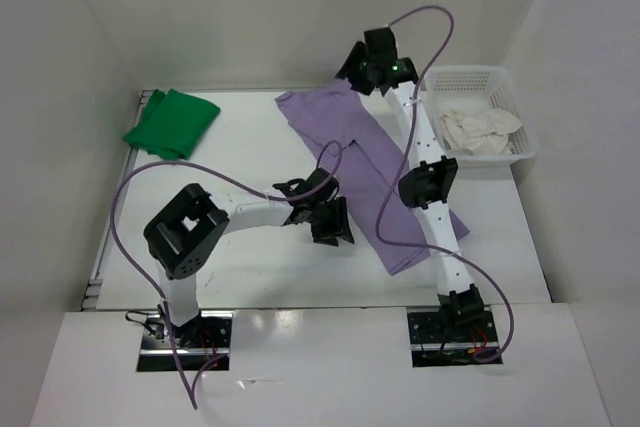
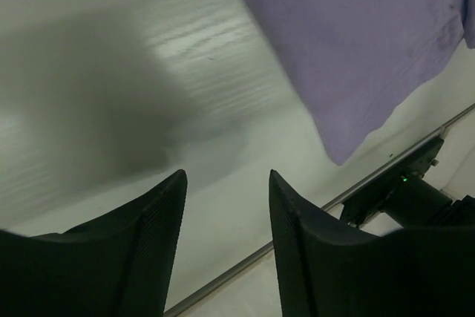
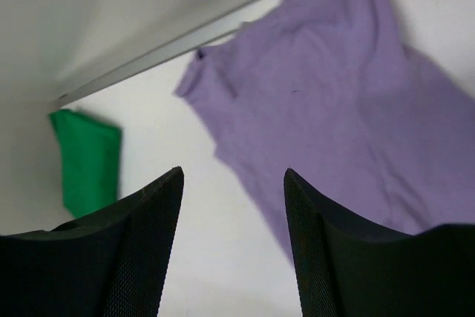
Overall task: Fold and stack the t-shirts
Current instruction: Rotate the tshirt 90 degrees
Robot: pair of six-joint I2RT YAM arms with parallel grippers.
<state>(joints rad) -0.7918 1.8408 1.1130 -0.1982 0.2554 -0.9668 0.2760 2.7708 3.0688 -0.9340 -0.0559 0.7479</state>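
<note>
Closest in, at the 6 o'clock edge of the table [image 1: 250, 267], the two arm bases are bolted side by side. The left arm bends out toward 9 o'clock and back in, which puts the left claw [image 2: 226, 183] a little short of the table's middle. Its fingers [image 2: 159, 213] are spread with only bare tabletop in the gap. It pinches nothing.

Just beside that claw, at its 3 o'clock, runs the left edge of the lavender t-shirt [image 1: 375, 177]. The shirt lies flat as a long slanted band, from about 5 o'clock near the right arm's base to about 12 o'clock by the back wall. In the left wrist view its near corner lies ahead of the fingers, not between them.

The right arm reaches straight out toward 12 o'clock, crossing above the near right part of the lavender shirt. The right claw [image 3: 234, 180] hangs over the shirt's far end. Its fingers [image 3: 148, 220] are spread wide and grip nothing; lavender cloth and table show through the gap.

Farther back, at 10 o'clock near the far left corner, the green t-shirt [image 1: 172, 124] lies folded into a compact shape, well apart from the lavender one. At 2 o'clock a white lattice basket [image 1: 470, 74] stands against the right wall, with the cream t-shirt [image 1: 482, 130] crumpled inside it.
</note>
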